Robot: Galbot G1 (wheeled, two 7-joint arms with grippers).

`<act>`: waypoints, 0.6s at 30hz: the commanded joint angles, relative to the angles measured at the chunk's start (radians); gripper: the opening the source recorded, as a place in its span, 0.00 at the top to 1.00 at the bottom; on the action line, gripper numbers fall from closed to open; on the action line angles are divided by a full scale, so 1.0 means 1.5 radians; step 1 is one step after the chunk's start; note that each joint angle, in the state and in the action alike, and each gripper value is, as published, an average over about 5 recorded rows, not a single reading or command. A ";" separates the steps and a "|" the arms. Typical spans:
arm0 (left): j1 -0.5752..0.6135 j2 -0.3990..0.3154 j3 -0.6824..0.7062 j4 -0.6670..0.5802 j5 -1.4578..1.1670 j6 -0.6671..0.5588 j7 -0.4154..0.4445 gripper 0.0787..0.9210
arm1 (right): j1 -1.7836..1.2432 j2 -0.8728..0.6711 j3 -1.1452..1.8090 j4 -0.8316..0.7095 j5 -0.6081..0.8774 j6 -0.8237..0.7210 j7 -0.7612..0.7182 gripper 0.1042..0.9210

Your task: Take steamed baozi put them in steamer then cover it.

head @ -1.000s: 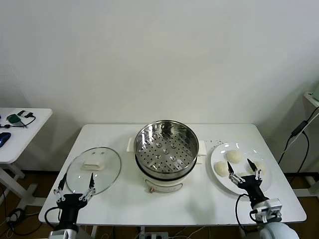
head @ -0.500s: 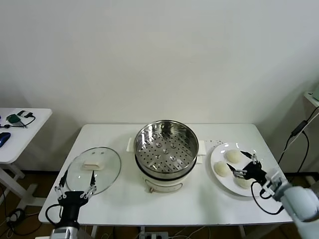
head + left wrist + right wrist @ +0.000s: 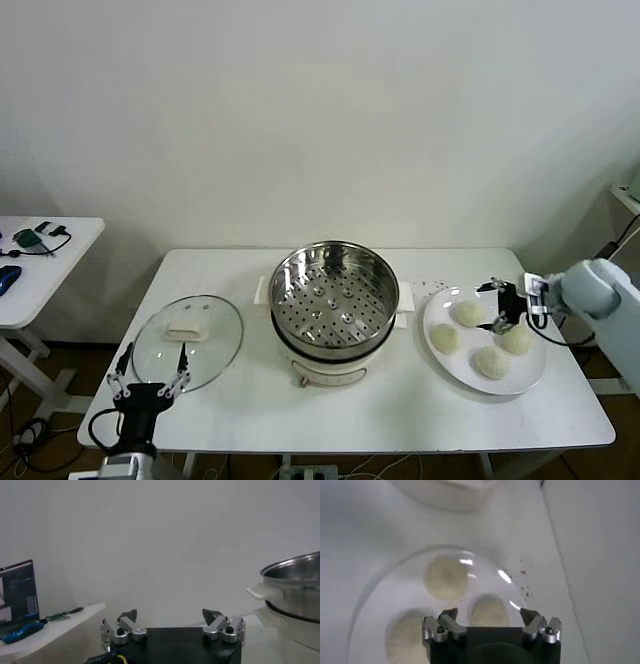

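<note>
Four cream-white baozi (image 3: 468, 313) lie on a white plate (image 3: 430, 318) at the table's right. My right gripper (image 3: 498, 306) hangs open over the plate's back part, reaching in from the right, with nothing held. In the right wrist view the gripper (image 3: 489, 614) has one baozi (image 3: 489, 605) just ahead between its open jaws and another baozi (image 3: 446, 576) farther on. The steel steamer (image 3: 335, 300) stands open at the table's centre. The glass cover (image 3: 190, 335) lies flat at the left. My left gripper (image 3: 150, 372) is open and empty at the cover's front edge.
The steamer's white side handle (image 3: 262, 592) and steel rim show in the left wrist view, off to one side of my left gripper (image 3: 172, 616). A side table (image 3: 40, 250) with small items stands at the far left. A cable (image 3: 600, 265) hangs at the far right.
My right arm has swung from the table's front edge to the right side, and its gripper has moved back over the plate. All four baozi now show. The left arm has barely moved.
</note>
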 commanded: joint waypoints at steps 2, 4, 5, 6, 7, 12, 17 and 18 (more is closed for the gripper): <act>0.000 0.003 -0.010 0.007 -0.006 0.002 -0.002 0.12 | 0.142 0.072 -0.136 -0.155 -0.059 0.025 -0.072 0.12; 0.000 0.004 -0.013 0.010 -0.007 0.002 -0.002 0.12 | 0.137 0.095 -0.130 -0.179 -0.066 0.025 -0.071 0.12; -0.001 0.004 -0.015 0.011 -0.007 0.002 -0.003 0.12 | 0.133 0.106 -0.126 -0.190 -0.069 0.025 -0.070 0.12; -0.001 0.004 -0.016 0.012 -0.008 0.002 -0.003 0.12 | 0.129 0.117 -0.119 -0.201 -0.072 0.025 -0.068 0.12; -0.001 0.004 -0.016 0.013 -0.008 0.002 -0.003 0.12 | 0.125 0.128 -0.112 -0.213 -0.078 0.025 -0.067 0.12; -0.003 0.003 -0.017 0.014 -0.008 0.005 -0.003 0.12 | 0.105 0.177 -0.078 -0.262 -0.117 0.033 -0.058 0.12; -0.007 -0.001 -0.016 0.011 -0.006 0.008 -0.003 0.12 | 0.099 0.212 -0.050 -0.311 -0.156 0.049 -0.049 0.12; -0.008 -0.001 -0.017 0.011 -0.006 0.009 -0.003 0.12 | 0.098 0.217 -0.047 -0.317 -0.160 0.052 -0.048 0.12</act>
